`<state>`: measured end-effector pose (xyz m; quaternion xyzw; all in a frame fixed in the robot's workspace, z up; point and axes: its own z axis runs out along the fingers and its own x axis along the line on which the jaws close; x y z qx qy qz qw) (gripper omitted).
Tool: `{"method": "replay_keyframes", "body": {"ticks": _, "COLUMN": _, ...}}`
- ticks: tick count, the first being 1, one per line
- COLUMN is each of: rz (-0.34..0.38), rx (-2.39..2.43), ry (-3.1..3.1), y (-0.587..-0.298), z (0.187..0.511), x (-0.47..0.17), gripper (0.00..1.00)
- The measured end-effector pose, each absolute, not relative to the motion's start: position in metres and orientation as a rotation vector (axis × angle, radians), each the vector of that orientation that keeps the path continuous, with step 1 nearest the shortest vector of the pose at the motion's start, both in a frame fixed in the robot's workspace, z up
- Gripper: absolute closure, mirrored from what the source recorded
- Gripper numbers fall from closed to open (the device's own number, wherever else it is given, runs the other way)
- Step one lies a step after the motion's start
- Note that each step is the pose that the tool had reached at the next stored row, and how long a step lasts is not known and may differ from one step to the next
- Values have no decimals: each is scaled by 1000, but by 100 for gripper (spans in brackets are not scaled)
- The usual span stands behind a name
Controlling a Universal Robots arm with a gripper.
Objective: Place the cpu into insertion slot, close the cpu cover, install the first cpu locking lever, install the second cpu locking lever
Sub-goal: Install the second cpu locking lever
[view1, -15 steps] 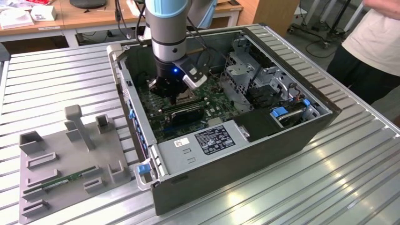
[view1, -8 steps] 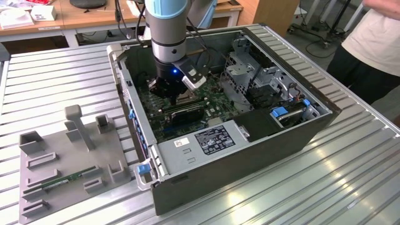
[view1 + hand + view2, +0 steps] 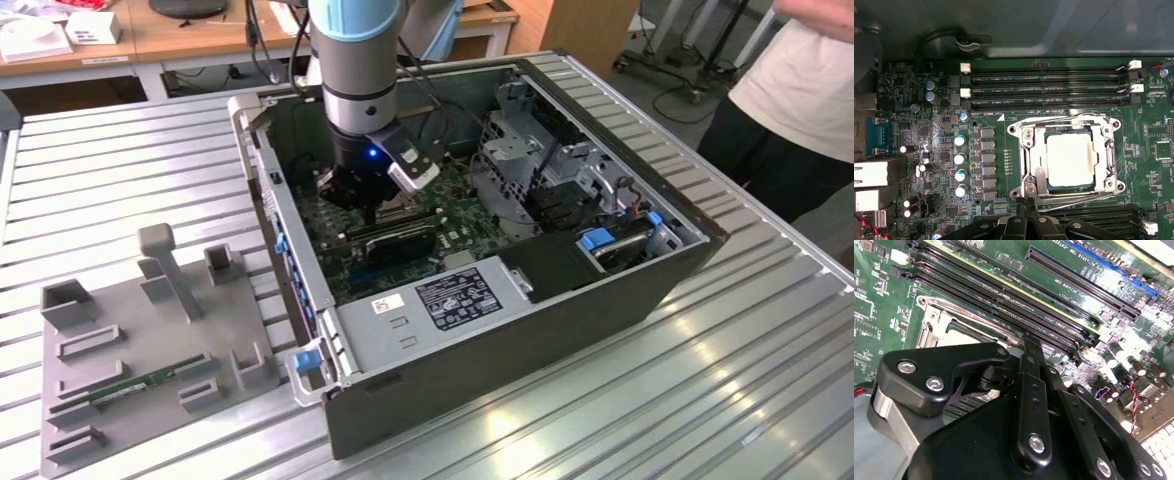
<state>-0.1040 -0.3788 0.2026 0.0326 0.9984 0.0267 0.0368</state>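
Black linkage of the claw (image 3: 1029, 347) fills the foreground in the second wrist view, its two fingers pressed together into one narrow tip with nothing visibly between them. Just beyond that tip lies the edge of the socket (image 3: 929, 320), with long black memory slots (image 3: 1019, 305) running past it on the green board (image 3: 874, 315).

First wrist view: claw (image 3: 1027, 205) closed, tip touching the socket's near rim by one corner. Directly ahead of the tip sits the chip (image 3: 1070, 161), flat in the socket (image 3: 1111, 150), pale metal top showing through the window of the cover (image 3: 1034, 155), which lies down over it. Thin wire levers (image 3: 1064, 116) run along the socket's near and far sides. Memory slots (image 3: 1044, 90) lie past the far side.

Exterior view: claw (image 3: 354, 195) is down inside an open computer case (image 3: 534, 330) on a ribbed metal table (image 3: 134, 170); socket detail under it unclear. Beside the case, well apart from the claw, a grey parts tray (image 3: 80, 400) holds a green memory stick (image 3: 134, 385). A person (image 3: 801, 90) stands at the far corner.
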Motion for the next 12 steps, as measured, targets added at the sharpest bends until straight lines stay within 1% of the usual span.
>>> {"method": "replay_keyframes", "body": {"ticks": 12, "rz": 101, "rx": 101, "ry": 3065, "y": -379, "z": 200, "x": -105, "gripper": 89}}
